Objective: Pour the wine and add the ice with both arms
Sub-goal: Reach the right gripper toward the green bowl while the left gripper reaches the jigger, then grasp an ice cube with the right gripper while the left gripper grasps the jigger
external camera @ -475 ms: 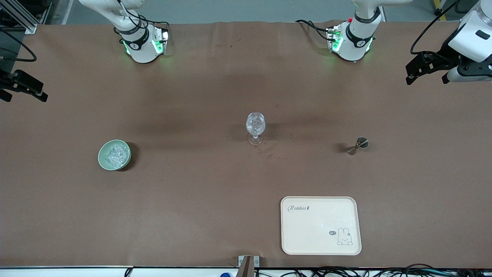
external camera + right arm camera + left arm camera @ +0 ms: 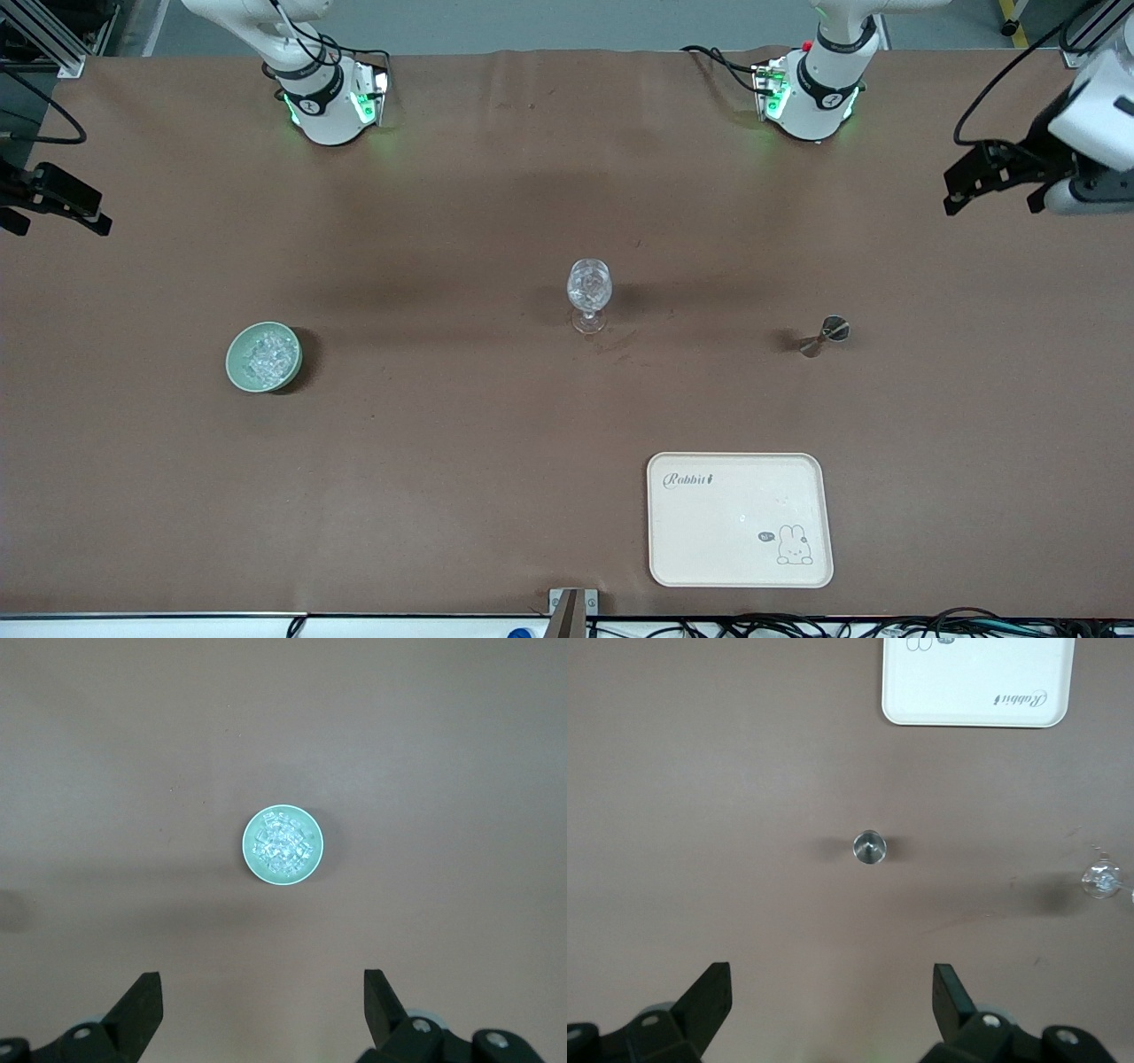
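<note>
Brown paper covers the table in the front view. A stemmed glass stands near the middle. A green bowl heaped with the ice sits toward the right arm's end, a little nearer the camera than the glass. A small metal jigger stands toward the left arm's end, and a cream tray lies nearer the camera than the jigger. The left gripper hangs high at the left arm's edge of the table; the right gripper hangs high at the other edge.

In the left wrist view, the left gripper is spread wide and empty, with the jigger well below it, the tray and the glass also in sight.

In the right wrist view, the right gripper is likewise wide and empty, looking down on the bowl and its ice.

Nothing is grasped, so this reads as the start of the reach. Next, each arm likely has to descend and centre its jaws on its own vessel, keeping it upright as they close.
</note>
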`<state>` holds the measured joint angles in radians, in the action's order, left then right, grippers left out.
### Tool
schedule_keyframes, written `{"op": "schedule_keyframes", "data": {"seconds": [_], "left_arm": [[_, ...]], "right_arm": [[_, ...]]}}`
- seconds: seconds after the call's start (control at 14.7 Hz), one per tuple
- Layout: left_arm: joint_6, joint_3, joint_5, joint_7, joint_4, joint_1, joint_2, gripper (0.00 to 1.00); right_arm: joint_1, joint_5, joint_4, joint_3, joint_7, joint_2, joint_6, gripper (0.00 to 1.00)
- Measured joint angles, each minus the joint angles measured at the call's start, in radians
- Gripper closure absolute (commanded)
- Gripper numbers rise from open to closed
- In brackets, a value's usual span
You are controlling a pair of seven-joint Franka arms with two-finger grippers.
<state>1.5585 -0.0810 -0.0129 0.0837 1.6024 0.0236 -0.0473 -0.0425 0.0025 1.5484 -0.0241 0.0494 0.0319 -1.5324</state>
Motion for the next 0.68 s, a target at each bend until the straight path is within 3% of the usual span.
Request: {"op": "schedule_keyframes", "data": {"seconds": [0.2,0.34,0.68], "left_arm": [[0.004,0.022,0.0,-0.034,-0.032,-0.011,0.106,0.0],[0.007,0.023,0.001,0.042,-0.037,-0.027,0.165,0.01],[0.021,0.025,0.116,0.143,-0.043,-0.141,0.284,0.02]], "right_arm": [[-0.001,0.0,0.025,0.0,0.0,0.0,-0.026,0.0],[-0.001,0.0,0.07,0.0,0.0,-0.001,-0.082,0.0],[-0.013,0.0,0.296,-0.001,0.0,-0.025,-0.345,0.01]]}}
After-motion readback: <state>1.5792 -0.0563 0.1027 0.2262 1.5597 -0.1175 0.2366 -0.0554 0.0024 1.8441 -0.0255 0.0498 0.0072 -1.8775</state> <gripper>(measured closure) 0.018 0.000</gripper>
